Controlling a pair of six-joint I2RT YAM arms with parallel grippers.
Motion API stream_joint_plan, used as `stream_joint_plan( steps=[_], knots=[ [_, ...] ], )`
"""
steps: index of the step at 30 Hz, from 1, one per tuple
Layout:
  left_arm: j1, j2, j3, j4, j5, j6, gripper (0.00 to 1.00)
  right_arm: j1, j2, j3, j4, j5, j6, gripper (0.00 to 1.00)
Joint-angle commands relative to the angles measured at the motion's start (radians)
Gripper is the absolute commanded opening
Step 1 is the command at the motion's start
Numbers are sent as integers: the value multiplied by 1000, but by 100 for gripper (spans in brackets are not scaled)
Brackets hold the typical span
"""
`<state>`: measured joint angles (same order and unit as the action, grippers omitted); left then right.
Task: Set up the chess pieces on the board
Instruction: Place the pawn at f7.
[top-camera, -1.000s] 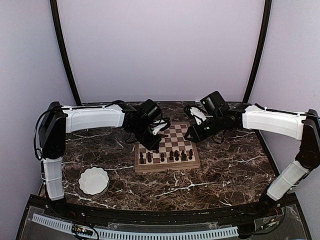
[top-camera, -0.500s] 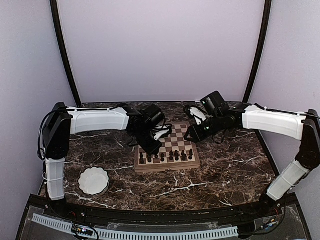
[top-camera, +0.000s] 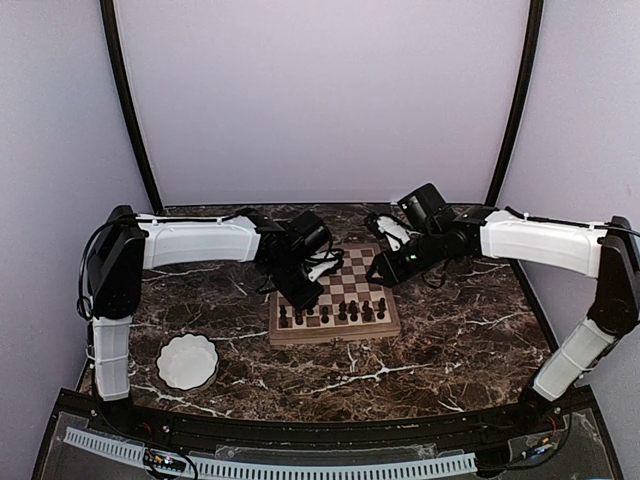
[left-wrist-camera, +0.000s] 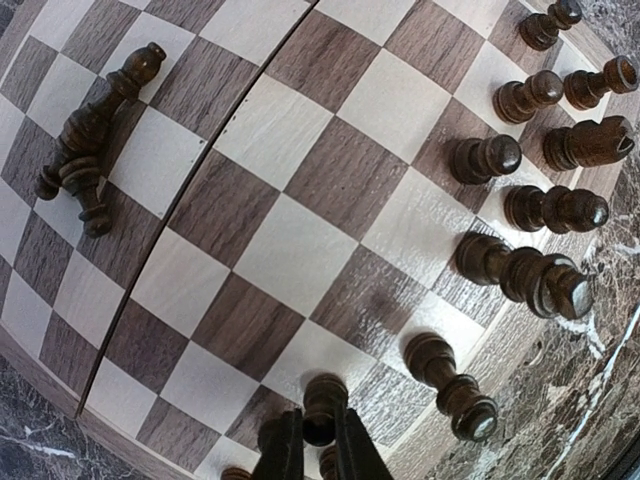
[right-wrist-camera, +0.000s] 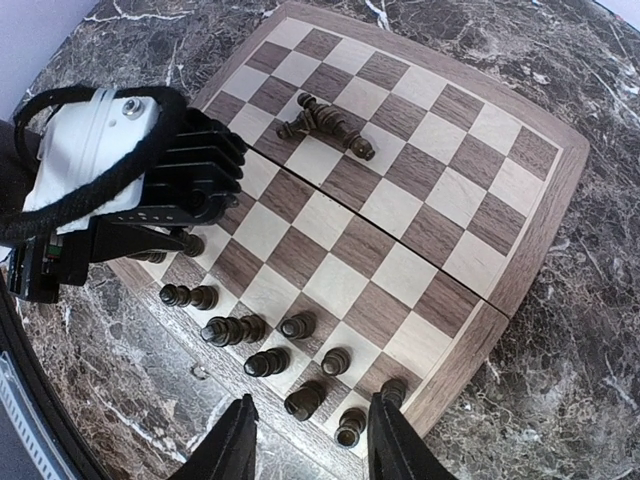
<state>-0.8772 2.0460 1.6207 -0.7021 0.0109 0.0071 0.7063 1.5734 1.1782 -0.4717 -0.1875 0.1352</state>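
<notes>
The board (top-camera: 336, 334) lies at mid-table, with several dark chess pieces (top-camera: 340, 312) standing along its near rows. My left gripper (top-camera: 304, 296) hangs over the board's near left corner. In the left wrist view its fingers (left-wrist-camera: 283, 452) pinch the head of a small pawn (left-wrist-camera: 324, 398) that stands on a square, so the left gripper (left-wrist-camera: 318, 440) is shut on it. Two pieces lie toppled (left-wrist-camera: 90, 135) on the far half, and they also show in the right wrist view as fallen pieces (right-wrist-camera: 325, 122). My right gripper (right-wrist-camera: 310, 440) hovers open above the near right pieces (right-wrist-camera: 300, 325), holding nothing.
A white scalloped bowl (top-camera: 187, 361) sits on the dark marble table (top-camera: 450, 340) at the near left. The left arm's wrist housing (right-wrist-camera: 110, 170) hangs over the board's left side. Black frame posts rise at the back corners.
The left arm has shifted slightly right and down over the board's near left corner, still holding the pawn. The right arm has barely moved.
</notes>
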Motion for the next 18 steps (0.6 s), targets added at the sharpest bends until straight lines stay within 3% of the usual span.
stream_joint_plan(
  steps=[1, 18],
  knots=[
    [-9, 2, 27, 3, -39, -1, 13, -2, 17, 31, 10, -13, -9, 39],
    [-9, 6, 24, 3, 26, -2, 17, -2, 64, 61, 14, -34, -20, 40]
  ],
)
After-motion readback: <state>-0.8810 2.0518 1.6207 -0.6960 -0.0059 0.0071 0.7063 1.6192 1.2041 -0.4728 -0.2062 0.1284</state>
